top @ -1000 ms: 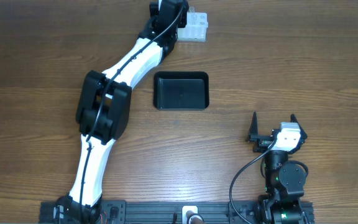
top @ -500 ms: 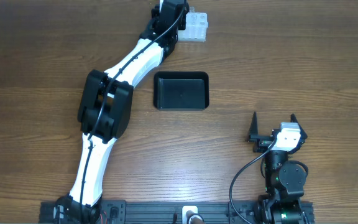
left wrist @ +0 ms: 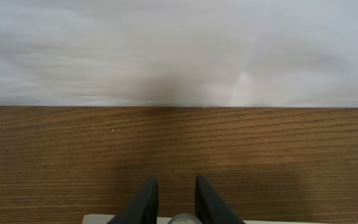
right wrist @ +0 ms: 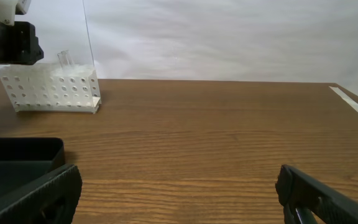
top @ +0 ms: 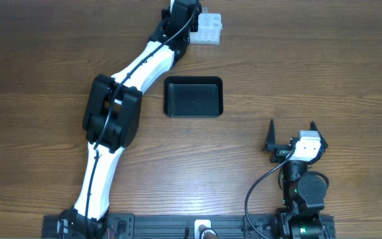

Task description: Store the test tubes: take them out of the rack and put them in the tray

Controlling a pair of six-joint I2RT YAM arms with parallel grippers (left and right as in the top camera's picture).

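A white test tube rack [top: 210,28] stands at the table's far edge. My left gripper [top: 188,14] is over its left end. In the left wrist view its fingers [left wrist: 148,198] stand close together on the rounded top of a test tube [left wrist: 184,219], just above the rack's white rim. The right wrist view shows the rack [right wrist: 51,90] far off with one clear tube [right wrist: 64,58] sticking up from it. The black tray [top: 193,97] lies mid-table with nothing in it. My right gripper [top: 292,133] rests open at the near right.
A pale wall rises just behind the table's far edge [left wrist: 179,106]. Bare wood surrounds the tray. The left arm [top: 115,113] stretches diagonally across the table's left half.
The left arm's elbow has shifted a touch to the right. Rack, tray and right arm have stayed put.
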